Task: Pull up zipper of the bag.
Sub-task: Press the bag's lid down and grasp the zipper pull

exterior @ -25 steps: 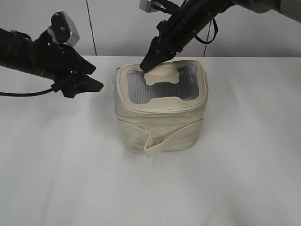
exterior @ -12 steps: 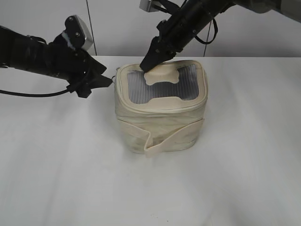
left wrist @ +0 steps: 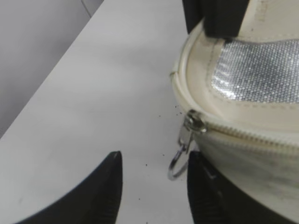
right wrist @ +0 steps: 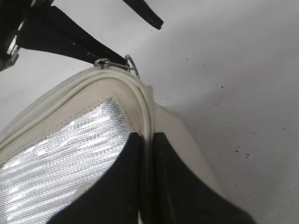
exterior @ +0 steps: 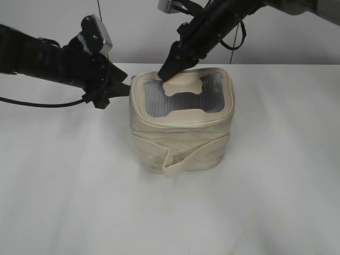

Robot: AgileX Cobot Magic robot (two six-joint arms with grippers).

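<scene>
The cream boxy bag (exterior: 180, 133) stands mid-table with its grey ribbed window on top. The zipper (left wrist: 243, 134) runs round the top rim. Its silver ring pull (left wrist: 179, 158) hangs at the bag's left rear corner and also shows in the right wrist view (right wrist: 131, 62). My left gripper (exterior: 125, 88) is open at that corner. In the left wrist view (left wrist: 154, 186) the ring hangs between the fingers, close to the right one. My right gripper (exterior: 166, 72) is shut on the bag's rear rim piping (right wrist: 147, 116), which is pinched between its fingers (right wrist: 122, 182).
The white table (exterior: 79, 186) lies around the bag, with a pale wall behind it. A cream strap (exterior: 186, 159) wraps the bag's body. The left arm's black cable (exterior: 37, 103) trails on the table at far left.
My left gripper has moved right and slightly up, from just left of the bag to its left rear corner by the pull. The right gripper and bag have not moved.
</scene>
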